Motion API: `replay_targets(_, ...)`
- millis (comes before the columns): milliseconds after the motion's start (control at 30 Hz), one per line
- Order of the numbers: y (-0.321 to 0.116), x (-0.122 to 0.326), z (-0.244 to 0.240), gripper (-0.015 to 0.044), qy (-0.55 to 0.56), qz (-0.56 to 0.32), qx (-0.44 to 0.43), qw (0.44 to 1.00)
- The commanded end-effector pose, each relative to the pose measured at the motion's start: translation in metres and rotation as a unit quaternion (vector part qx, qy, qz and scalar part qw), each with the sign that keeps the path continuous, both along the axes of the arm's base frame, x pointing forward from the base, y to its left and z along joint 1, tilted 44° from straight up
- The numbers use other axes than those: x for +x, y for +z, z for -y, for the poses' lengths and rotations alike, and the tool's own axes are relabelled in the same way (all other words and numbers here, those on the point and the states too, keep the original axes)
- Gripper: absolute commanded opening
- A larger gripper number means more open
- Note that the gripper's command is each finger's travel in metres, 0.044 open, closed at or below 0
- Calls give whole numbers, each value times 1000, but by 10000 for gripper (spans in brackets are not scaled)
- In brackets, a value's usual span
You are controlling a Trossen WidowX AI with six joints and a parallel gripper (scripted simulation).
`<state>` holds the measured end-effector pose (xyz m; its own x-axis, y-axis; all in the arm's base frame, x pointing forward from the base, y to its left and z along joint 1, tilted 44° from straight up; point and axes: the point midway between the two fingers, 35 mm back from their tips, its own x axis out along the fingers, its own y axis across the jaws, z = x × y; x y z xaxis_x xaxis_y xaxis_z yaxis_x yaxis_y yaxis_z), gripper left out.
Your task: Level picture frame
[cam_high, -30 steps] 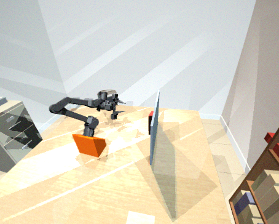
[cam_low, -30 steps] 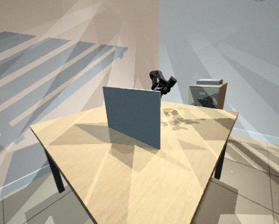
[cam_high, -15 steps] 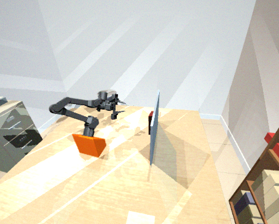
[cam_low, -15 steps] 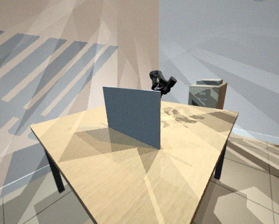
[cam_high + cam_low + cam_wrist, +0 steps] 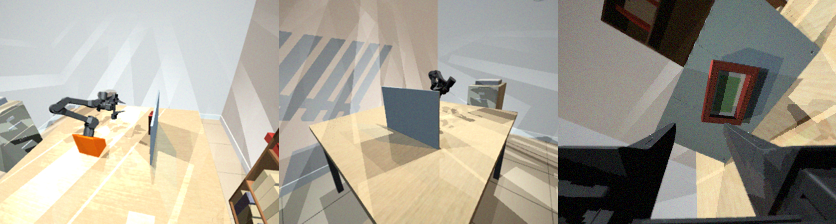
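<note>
1 gripper (image 5: 119, 107) (image 5: 699, 126) parted and holding nothing, the red picture frame (image 5: 150, 123) (image 5: 710, 92) beyond it.
Nearest in the wrist view, the 2 fingers stand a little over halfway open, apart from the frame; past them, the frame hangs on the near face of the upright blue-grey panel (image 5: 155, 126) (image 5: 412, 117) (image 5: 700, 55), its green-and-white picture facing the gripper; whether it hangs level, I cannot tell; farther off is a dark brown shelf unit (image 5: 679, 37).
</note>
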<state>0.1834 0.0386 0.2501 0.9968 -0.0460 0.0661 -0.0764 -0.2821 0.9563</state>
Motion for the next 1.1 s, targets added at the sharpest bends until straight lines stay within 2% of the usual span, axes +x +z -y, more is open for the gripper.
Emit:
replay_targets(0,0,0,1,260,-2,-1,-2,1000)
replay_targets(867,0,0,1,260,-2,-1,-2,1000)
replay_targets(1067,-4,29,-14,260,1,4,22,1000)
